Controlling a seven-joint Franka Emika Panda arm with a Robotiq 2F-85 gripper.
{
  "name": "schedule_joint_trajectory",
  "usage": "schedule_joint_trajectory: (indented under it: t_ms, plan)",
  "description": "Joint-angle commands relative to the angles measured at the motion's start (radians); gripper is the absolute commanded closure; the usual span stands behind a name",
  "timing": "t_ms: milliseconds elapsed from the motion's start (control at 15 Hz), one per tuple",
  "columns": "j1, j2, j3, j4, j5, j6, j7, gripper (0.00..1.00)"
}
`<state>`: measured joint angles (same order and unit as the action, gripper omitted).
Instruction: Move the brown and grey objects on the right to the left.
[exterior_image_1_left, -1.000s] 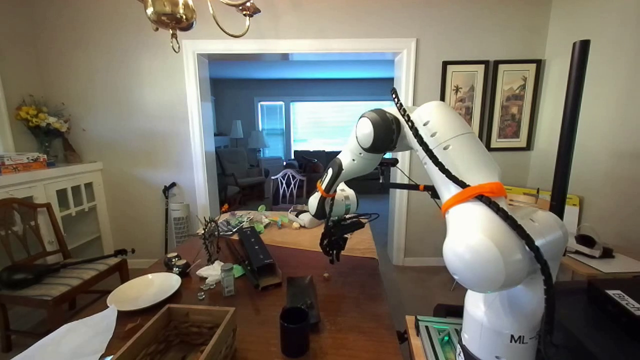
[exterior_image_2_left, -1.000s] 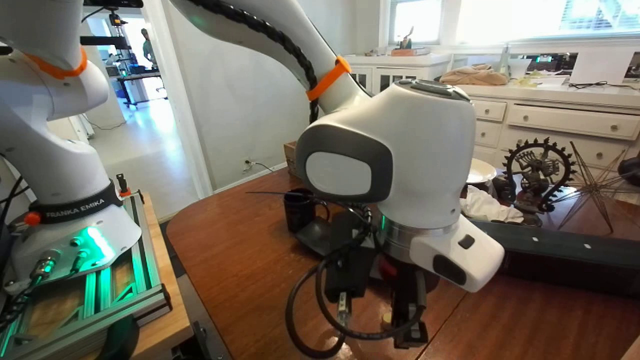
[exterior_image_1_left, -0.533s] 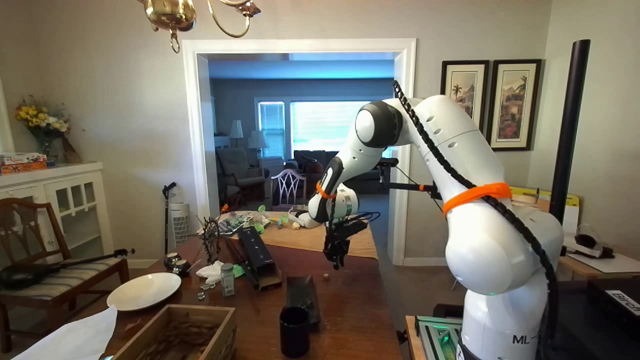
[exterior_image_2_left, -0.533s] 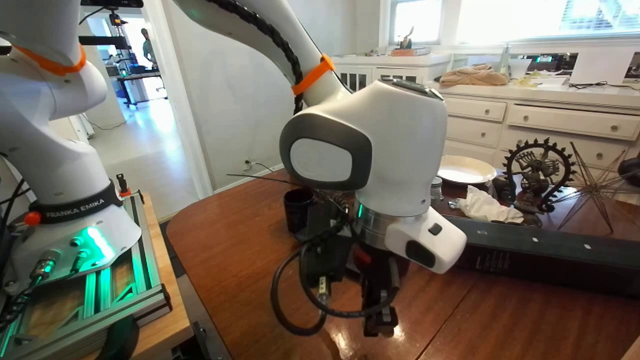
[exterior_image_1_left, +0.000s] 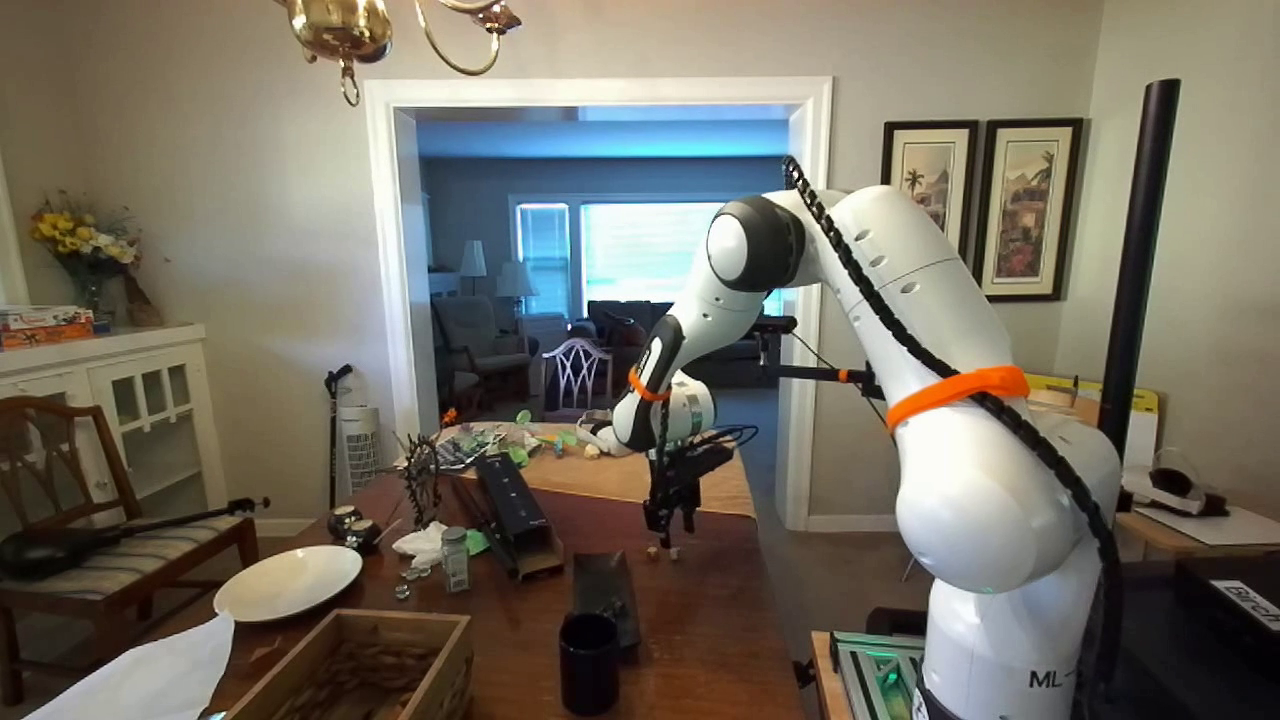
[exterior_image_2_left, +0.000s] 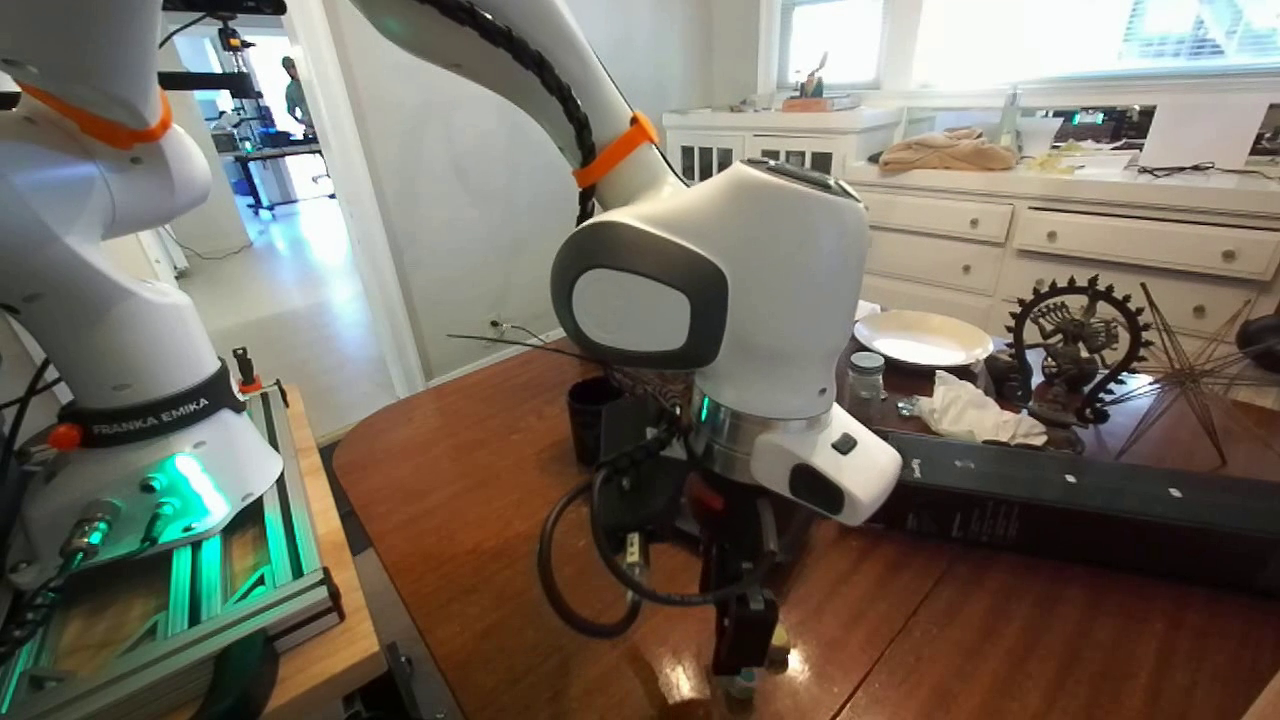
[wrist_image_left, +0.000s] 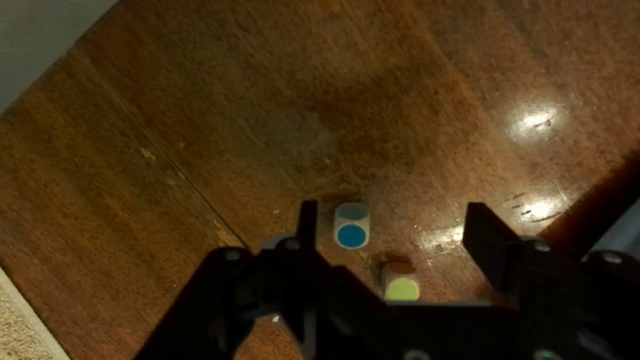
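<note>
Hand (wrist_image_left: 392, 215) hung wide, nothing in grip; grey-topped die (wrist_image_left: 351, 226) & brown-topped die (wrist_image_left: 401, 282) sat on table (wrist_image_left: 250, 125) below it. Step was prob. just after release; next move likely called for lifting clear.

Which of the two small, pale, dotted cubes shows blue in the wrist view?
The pale cube with grey and blue dots, the upper one in that view. The lower pale cube with brown and yellow-green dots shows no blue there.
</note>
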<state>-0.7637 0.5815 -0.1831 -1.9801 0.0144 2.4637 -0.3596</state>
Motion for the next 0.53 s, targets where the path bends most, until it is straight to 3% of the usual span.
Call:
schedule_joint_trajectory:
  t_ms: [0, 467]
  plan:
    - [0.029, -0.032, -0.02, -0.039, -0.015, -0.001, -0.001, 0.0]
    - [0.018, -0.066, -0.018, -0.047, 0.004, -0.015, -0.034, 0.0]
